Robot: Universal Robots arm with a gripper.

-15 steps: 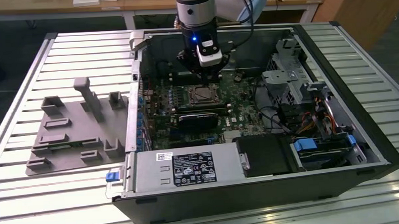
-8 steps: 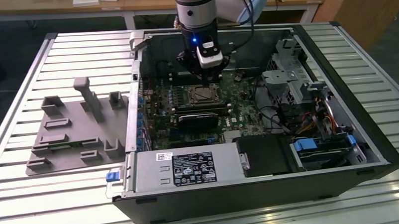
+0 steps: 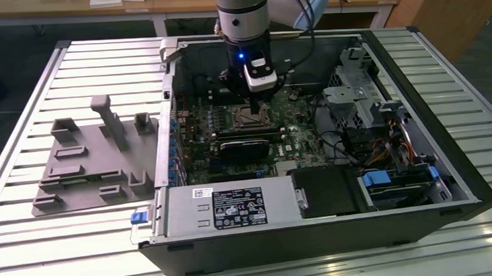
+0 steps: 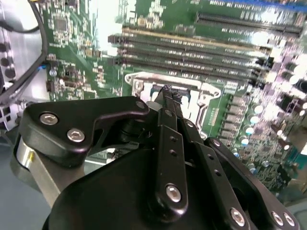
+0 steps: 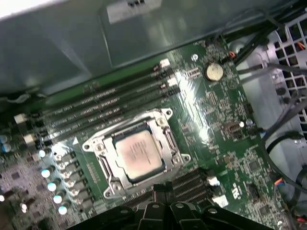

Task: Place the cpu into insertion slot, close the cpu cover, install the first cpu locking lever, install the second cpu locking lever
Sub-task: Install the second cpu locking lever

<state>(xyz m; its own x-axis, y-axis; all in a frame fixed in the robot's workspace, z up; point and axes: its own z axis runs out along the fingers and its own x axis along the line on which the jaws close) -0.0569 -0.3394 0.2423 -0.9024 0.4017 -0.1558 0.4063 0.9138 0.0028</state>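
The cpu [image 5: 139, 154], a dull silver square chip, lies flat in the insertion slot [image 5: 111, 190] on the green board. The cpu cover [image 5: 106, 143], a silvery window frame, lies down around the chip's top. Thin metal bars run along two sides of the frame; whether they are latched I cannot tell. My gripper [image 4: 167, 92] hangs just above the slot's edge with its black fingers [image 5: 160, 194] pressed together and nothing between them. In the exterior view my gripper [image 3: 256, 106] stands upright inside the open computer case over the slot [image 3: 249, 118].
Long black memory slots [image 5: 105, 108] run beside the socket, with a coin battery [image 5: 214, 72] and loose cables [image 5: 283, 120] further off. A black block [image 3: 244, 148] sits below the socket, a power supply [image 3: 228, 206] at the case front, and a grey fixture tray [image 3: 91, 162] at the exterior view's left.
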